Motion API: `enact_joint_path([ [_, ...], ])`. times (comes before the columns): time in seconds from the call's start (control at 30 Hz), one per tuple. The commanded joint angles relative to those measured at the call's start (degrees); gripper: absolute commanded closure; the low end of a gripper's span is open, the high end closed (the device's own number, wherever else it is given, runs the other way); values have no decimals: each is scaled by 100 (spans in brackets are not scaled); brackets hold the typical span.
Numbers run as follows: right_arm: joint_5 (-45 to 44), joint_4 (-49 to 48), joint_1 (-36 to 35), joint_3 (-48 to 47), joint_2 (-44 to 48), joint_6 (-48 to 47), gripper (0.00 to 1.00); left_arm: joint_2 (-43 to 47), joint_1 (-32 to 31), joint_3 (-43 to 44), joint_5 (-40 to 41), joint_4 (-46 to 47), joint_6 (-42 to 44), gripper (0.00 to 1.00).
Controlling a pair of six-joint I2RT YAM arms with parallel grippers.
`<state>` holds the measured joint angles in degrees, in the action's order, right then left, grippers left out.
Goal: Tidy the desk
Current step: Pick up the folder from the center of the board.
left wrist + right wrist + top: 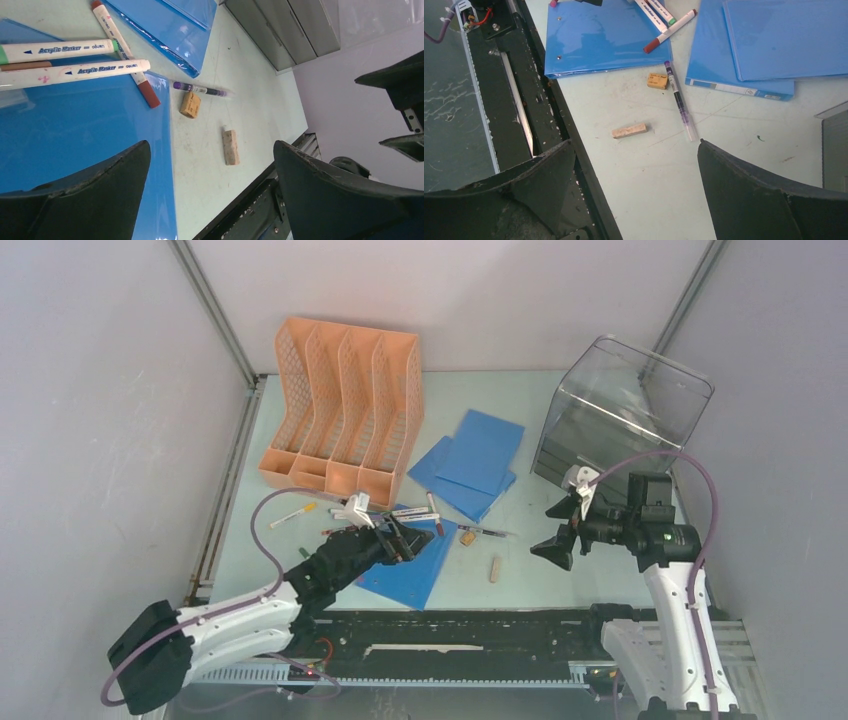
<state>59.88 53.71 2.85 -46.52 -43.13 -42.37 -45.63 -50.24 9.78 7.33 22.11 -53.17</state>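
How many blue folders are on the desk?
3. One blue folder lies at the front beneath the left pincer; two, upper on lower, are stacked askew behind it on the desk, beside the clear box. Another could hide in that stack.

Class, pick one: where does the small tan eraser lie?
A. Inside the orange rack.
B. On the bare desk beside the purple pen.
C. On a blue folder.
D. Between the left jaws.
B: the tan eraser sits on the bare desk, next to the purple pen.

Orange file rack [340,410], clear drawer box [625,415], blue folders [478,460], markers [80,70], eraser [190,104]
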Motion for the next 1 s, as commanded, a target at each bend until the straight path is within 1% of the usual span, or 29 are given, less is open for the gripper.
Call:
enact_joint_path([
  [0.0,-179,-153,-131,-23,-20,75,0,-584,-48,333,152,861,-311,0],
  [0.13,-288,-151,-216,-19,-45,80,0,-1265,-54,726,-168,848,-323,0],
  [0.17,-307,-157,-243,-23,-41,80,0,-1443,-52,832,-304,845,-329,2],
  [0.27,-366,-160,-268,-23,-55,80,0,-1818,-55,1152,-662,529,-210,3],
  [0.33,-376,-157,-270,-24,-54,80,0,-1803,-73,1336,-836,49,-74,2],
  [0.43,-392,-151,-478,-23,-59,60,0,-1470,-161,1386,-752,-746,88,3],
  [0.53,-459,-151,-567,-23,-65,62,0,-1006,-288,1399,-452,-1518,258,2],
  [0.6,-460,-151,-598,-23,-71,62,0,-741,-358,1424,-390,-1996,411,2],
  [0.73,-414,-144,-657,-23,-101,62,0,-508,-584,1635,-252,-2918,850,3],
  [0.83,-439,-164,-700,-15,-107,70,0,-753,-1222,2183,499,-4090,1017,3],
  [0.97,-498,-175,-712,-16,-73,80,0,-1585,-2185,3262,1601,-5438,982,4],
])
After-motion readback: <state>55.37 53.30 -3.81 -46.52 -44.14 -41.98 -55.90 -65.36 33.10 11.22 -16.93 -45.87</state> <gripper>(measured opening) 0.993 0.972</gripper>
